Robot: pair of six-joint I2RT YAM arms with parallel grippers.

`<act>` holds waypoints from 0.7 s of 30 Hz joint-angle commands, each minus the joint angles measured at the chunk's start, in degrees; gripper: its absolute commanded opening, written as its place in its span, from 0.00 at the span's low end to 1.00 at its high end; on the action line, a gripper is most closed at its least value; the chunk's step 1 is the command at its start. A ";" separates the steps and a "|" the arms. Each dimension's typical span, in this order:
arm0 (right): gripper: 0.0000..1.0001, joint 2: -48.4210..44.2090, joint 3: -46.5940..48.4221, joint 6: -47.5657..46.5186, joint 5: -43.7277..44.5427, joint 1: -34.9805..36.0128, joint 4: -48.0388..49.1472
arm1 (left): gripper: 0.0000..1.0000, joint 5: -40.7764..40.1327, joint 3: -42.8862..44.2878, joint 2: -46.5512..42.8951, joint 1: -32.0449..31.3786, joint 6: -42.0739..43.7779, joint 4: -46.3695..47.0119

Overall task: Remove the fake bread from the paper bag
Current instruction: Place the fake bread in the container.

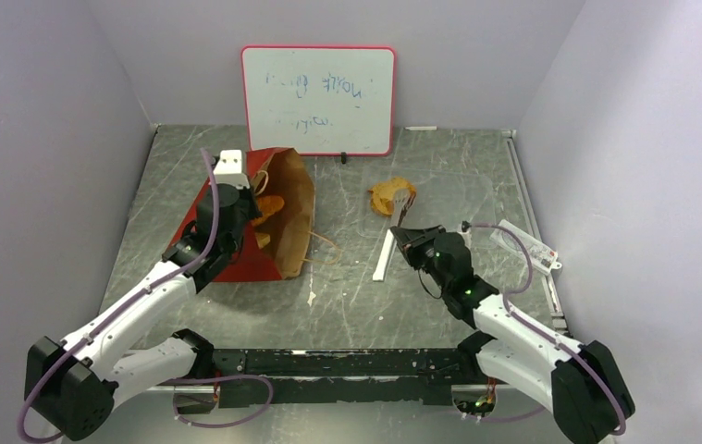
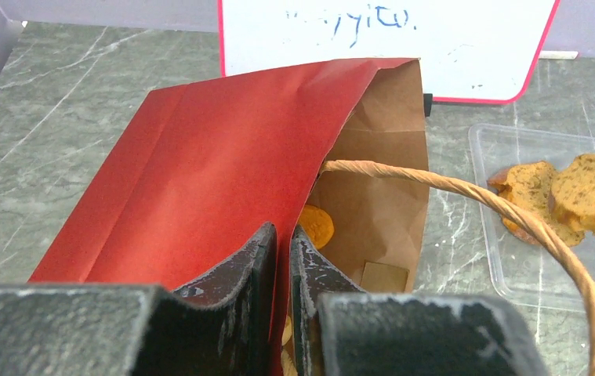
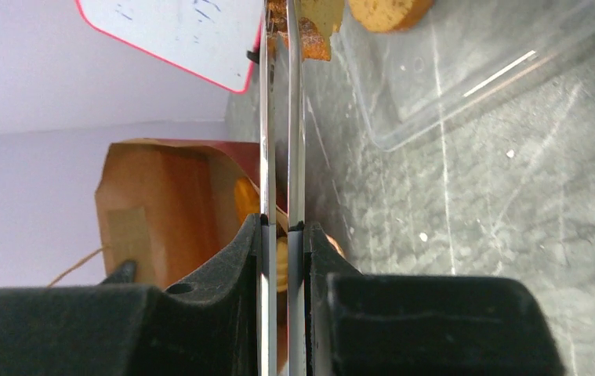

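The paper bag [image 1: 277, 227] lies on its side left of centre, red outside, brown inside, its mouth facing right. My left gripper [image 2: 282, 231] is shut on the bag's red wall [image 2: 215, 172] at the rim. Orange fake bread pieces [image 2: 317, 225] lie inside the bag. More fake bread slices [image 1: 390, 196] rest on a clear tray [image 2: 498, 258] to the right. My right gripper [image 3: 282, 227] is shut on thin metal tongs [image 3: 281, 117], which reach toward the tray's bread [image 3: 310, 37]. A loop handle [image 2: 513, 207] arches from the bag's mouth.
A red-framed whiteboard [image 1: 317, 100] leans on the back wall behind the bag. The tongs' shiny handle end shows beside my right gripper [image 1: 404, 231]. A clear packet [image 1: 532, 245] sits near the right wall. Grey walls close three sides.
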 commanded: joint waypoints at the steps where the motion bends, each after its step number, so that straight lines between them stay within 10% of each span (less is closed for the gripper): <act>1: 0.00 1.60 -0.60 1.78 -1.51 -1.63 10.08 | 0.07 0.61 -0.56 -1.66 -0.26 0.69 1.17; 21: 0.00 19.08 -2.33 8.02 -17.50 -9.54 32.54 | 0.07 0.56 0.27 0.03 -0.29 1.07 1.34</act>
